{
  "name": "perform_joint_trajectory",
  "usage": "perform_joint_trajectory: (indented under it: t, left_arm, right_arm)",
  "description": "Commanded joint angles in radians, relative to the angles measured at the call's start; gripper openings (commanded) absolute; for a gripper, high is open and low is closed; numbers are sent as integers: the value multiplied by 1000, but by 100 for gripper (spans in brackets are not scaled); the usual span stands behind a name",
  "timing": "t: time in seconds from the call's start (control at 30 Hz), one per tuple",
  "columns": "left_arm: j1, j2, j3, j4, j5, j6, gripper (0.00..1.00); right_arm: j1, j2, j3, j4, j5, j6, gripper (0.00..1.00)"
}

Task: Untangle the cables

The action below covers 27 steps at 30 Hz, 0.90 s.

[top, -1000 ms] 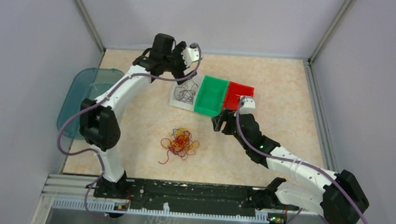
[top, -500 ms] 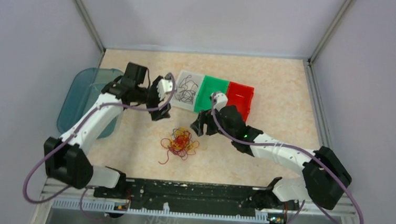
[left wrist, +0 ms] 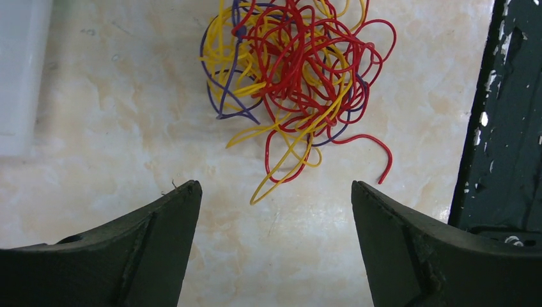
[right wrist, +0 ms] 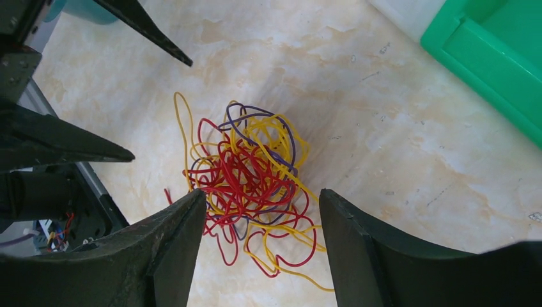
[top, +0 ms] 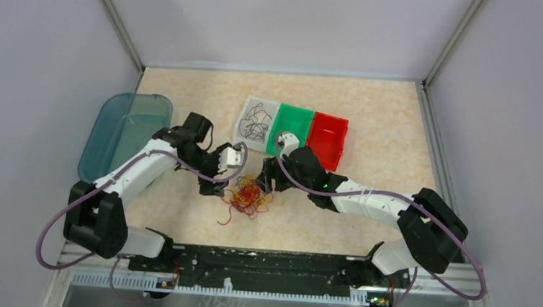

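Note:
A tangle of red, yellow and purple cables [top: 248, 195] lies on the beige table in front of the bins. My left gripper [top: 218, 177] hovers just left of it, open and holding nothing. The left wrist view shows the cables [left wrist: 297, 70] ahead of the spread left gripper [left wrist: 275, 185], only a yellow loop reaching toward the gap. My right gripper [top: 268, 178] stands at the tangle's right side, open. In the right wrist view, the right gripper [right wrist: 262, 192] straddles the near part of the cables [right wrist: 249, 160] from above. Black cables [top: 255, 122] lie in the white tray [top: 243, 143].
A green bin [top: 290, 129] and a red bin [top: 327, 137] stand beside the white tray at the back. A teal tub stands at the left edge. The black rail [top: 261, 261] runs along the near side. The left gripper's fingers [right wrist: 96, 150] show opposite in the right wrist view.
The left arm swung from above the white tray back and down to the tangle's left side. The right arm moved left from the bins to the tangle's right side.

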Motion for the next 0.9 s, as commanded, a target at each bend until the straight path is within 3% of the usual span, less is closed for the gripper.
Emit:
perform_joint_trajectory:
  t: [0.0,0.23,0.47,0.7,0.87]
  left_arm:
    - [-48,36,10,23,0,81,92]
    - [-48,92,163,-14,154,24,96]
    - [-63,232,209,78,113,6,75]
    - [-97,261,183,86,84,106,62]
    - [-120,299,203,68,56,127,47]
  right_arm:
    - [-13,-30,19,47,22,23,65]
    - [-37,-20,13,46,4,44,61]
    - [-100,-123,-113,181,3,191,60]
    - [-103,-163,-141,150,29,194,58]
    - [-103,-155,-169,185,26,218,58]
